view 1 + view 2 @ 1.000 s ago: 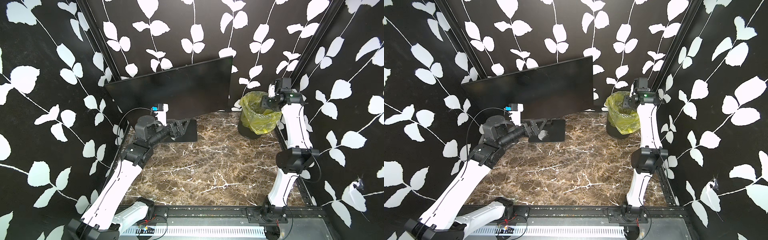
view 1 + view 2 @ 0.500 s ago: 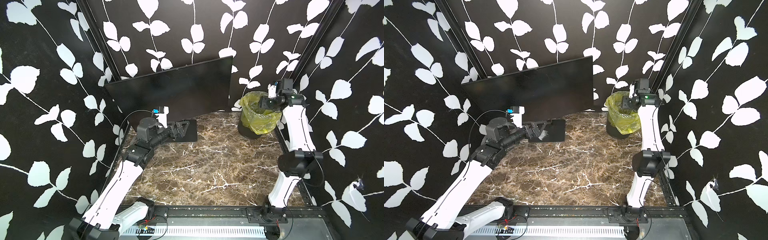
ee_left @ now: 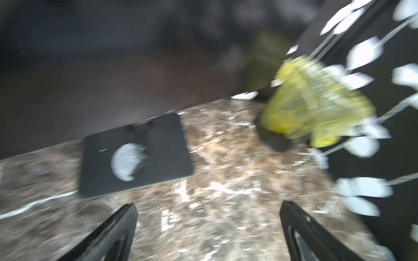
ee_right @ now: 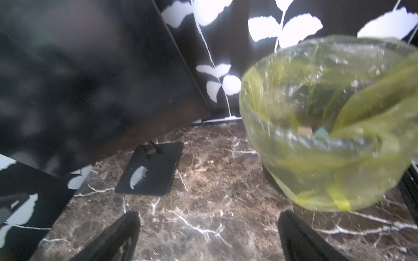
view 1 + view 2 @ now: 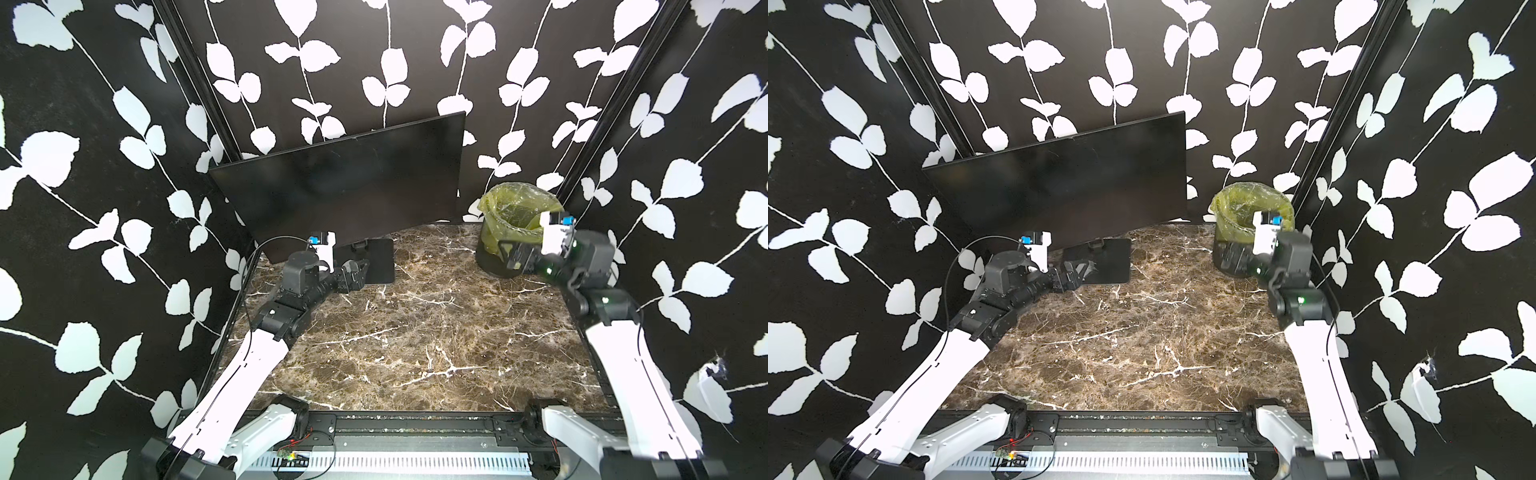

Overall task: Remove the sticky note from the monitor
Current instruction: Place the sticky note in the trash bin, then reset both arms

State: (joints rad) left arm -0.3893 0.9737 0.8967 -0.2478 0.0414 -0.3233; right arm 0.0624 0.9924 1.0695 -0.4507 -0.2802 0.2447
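The monitor (image 5: 345, 187) stands at the far left of the brown marble tabletop (image 5: 415, 340). Its dark glossy screen is tilted, with the right end higher, and backs onto the leaf-patterned walls (image 5: 124, 208). Both top views show it there (image 5: 1067, 187). Its flat black base plate (image 5: 380, 259) lies on the tabletop under the screen's lower edge and carries a scuffed grey patch (image 3: 127, 161), which the right wrist view also shows (image 4: 138, 177).

The left claw (image 5: 358, 271) is low over the tabletop, just on the near-left side of the base plate. In the left wrist view its two black fingers (image 3: 122, 228) stand wide apart over bare marble with nothing between them.

A bin (image 5: 492, 266) lined with a yellow-green plastic bag (image 5: 515, 208) sits in the far right corner. The right claw (image 5: 512, 254) is just beside the bin's near side. In the right wrist view its fingers (image 4: 119, 235) are spread wide and hold nothing. Deep in the bag lie two small flat pieces, one pale tan (image 4: 304, 130) and one bluish (image 4: 321, 132), too blurred to identify.
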